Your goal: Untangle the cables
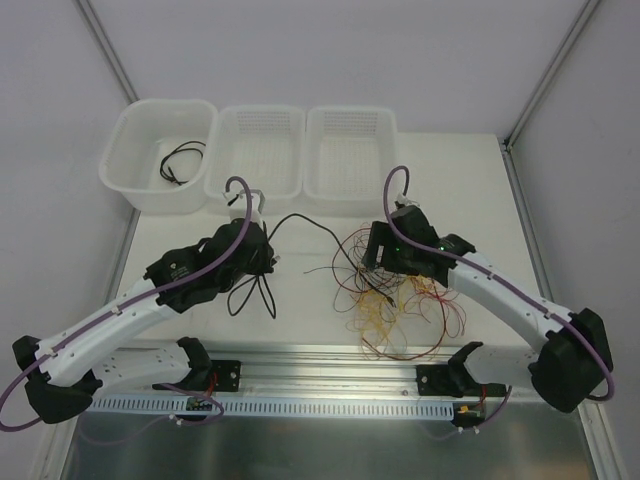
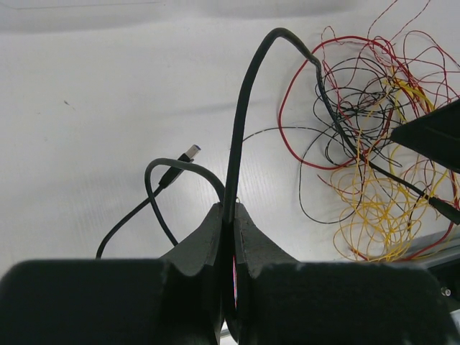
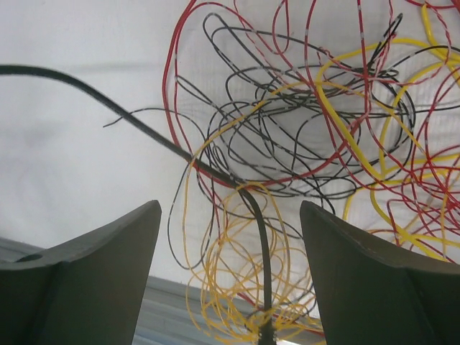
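Observation:
The cables [image 1: 400,300] are a loose tangle of thin red, yellow and black wires right of centre, also in the left wrist view [image 2: 374,144] and the right wrist view [image 3: 302,122]. A thicker black USB cable [image 1: 305,218] arches from my left gripper into the tangle. My left gripper [image 1: 268,255] is shut on this cable [image 2: 241,122]. The cable's plug end [image 2: 190,152] hangs loose in the air beside it. My right gripper [image 1: 375,262] is open over the tangle's left edge. The black cable [image 3: 262,244] runs between its fingers [image 3: 230,208] untouched.
A white bin [image 1: 135,150] at the back left holds a coiled black cable [image 1: 180,160]. Two empty mesh baskets [image 1: 258,150] [image 1: 350,150] stand to its right. A metal rail [image 1: 330,370] runs along the near table edge.

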`<state>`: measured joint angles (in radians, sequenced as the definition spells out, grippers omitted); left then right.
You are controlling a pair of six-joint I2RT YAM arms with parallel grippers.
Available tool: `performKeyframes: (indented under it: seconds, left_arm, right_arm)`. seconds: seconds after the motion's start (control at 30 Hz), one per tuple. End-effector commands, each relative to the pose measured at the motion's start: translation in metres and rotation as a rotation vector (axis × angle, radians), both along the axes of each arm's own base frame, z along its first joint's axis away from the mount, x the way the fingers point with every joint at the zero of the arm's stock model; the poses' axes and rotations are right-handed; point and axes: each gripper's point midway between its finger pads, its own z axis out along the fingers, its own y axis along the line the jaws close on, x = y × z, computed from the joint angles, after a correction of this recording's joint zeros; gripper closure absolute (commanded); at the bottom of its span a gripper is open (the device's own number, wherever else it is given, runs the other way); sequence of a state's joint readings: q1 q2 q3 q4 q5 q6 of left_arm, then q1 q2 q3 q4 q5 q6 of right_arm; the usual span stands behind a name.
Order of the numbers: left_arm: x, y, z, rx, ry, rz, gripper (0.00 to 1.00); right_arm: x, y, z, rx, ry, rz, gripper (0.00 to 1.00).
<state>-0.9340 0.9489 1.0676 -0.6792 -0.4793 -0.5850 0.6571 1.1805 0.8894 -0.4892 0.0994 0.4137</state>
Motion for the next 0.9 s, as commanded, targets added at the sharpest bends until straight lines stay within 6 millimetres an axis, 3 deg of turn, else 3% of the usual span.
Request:
performKeyframes:
  seconds: [0.0,0.17,0.33,0.47,0.53,0.67,0.77,0.87]
  left_arm:
    - [0.000,0.003,0.005,-0.032,-0.013,0.015,1.00]
    - [0.000,0.005,0.005,-0.032,-0.018,0.022,1.00]
    - [0.000,0.010,0.005,-0.023,-0.030,0.031,1.00]
    - [0.001,0.016,0.007,-0.013,-0.052,0.048,1.00]
    - [0.002,0.023,0.008,0.000,-0.066,0.063,1.00]
    - [0.002,0.037,0.009,0.005,-0.077,0.101,1.00]
    - [0.003,0.053,0.023,0.006,-0.114,0.149,1.00]
    - [0.007,0.073,0.050,0.031,-0.185,0.208,1.00]
  right_arm:
    - [0.026,0.019,0.007,0.040,-0.035,-0.076,0.18]
    - [0.029,0.032,-0.025,-0.008,0.043,-0.062,0.20]
    - [0.024,0.024,-0.062,-0.080,0.112,-0.088,0.27]
    - [0.016,0.005,-0.085,-0.114,0.143,-0.119,0.44]
    - [0.016,-0.001,-0.086,-0.108,0.137,-0.121,0.51]
    - [0.010,-0.023,-0.088,-0.162,0.130,-0.124,0.87]
    - [0.005,-0.046,-0.091,-0.200,0.133,-0.155,0.99]
    - [-0.005,-0.071,-0.096,-0.217,0.146,-0.193,0.99]
